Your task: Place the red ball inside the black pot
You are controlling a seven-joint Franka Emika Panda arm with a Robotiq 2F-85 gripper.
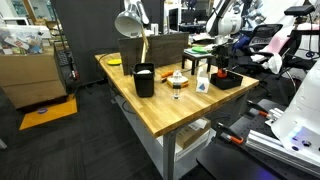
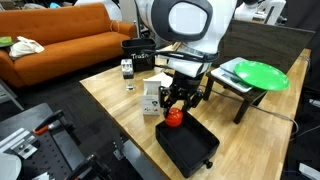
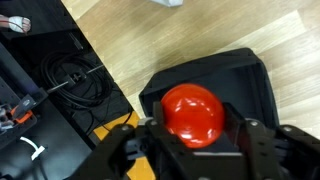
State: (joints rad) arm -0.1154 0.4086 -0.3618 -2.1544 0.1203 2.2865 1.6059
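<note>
The red ball [image 3: 193, 112] sits between the fingers of my gripper [image 3: 195, 128], which is shut on it. In an exterior view the gripper [image 2: 177, 108] holds the ball [image 2: 174, 117] just above the far end of the black pot [image 2: 190, 148], a low squarish black container near the table's front edge. In the wrist view the pot [image 3: 240, 75] lies directly under the ball. In an exterior view the pot [image 1: 226, 80] is small at the table's far side, and the ball is a small red spot there.
A taller black cylinder [image 1: 144, 79] stands mid-table. An orange-and-white item [image 1: 177, 80] is beside it. A white box [image 2: 151, 97] sits left of the gripper. A green plate [image 2: 252, 73] rests on a low stand. Cables [image 3: 75, 80] lie on the floor off the table edge.
</note>
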